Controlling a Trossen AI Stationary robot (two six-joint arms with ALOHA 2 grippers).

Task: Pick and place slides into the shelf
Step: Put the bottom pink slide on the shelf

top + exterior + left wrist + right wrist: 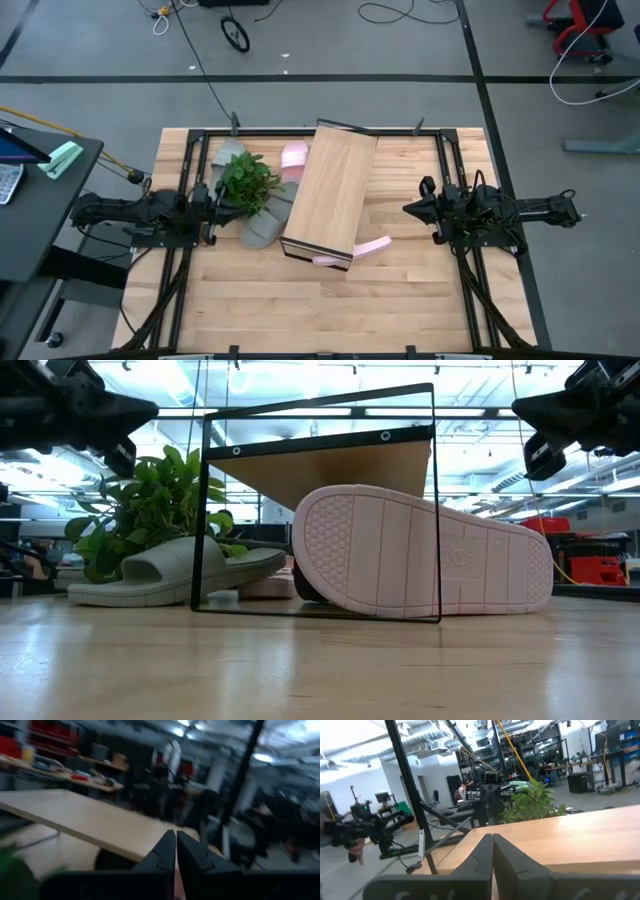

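The shelf (332, 190) lies near the table's centre, tilted toward 1 o'clock. One pink slide (372, 246) sticks out at its 5 o'clock corner, another (294, 156) at 11 o'clock. Two grey slides (268, 222) lie at 9 o'clock by the plant (247, 180). The left gripper (218, 197) and the right gripper (409, 208) have fingers pressed together, holding nothing.
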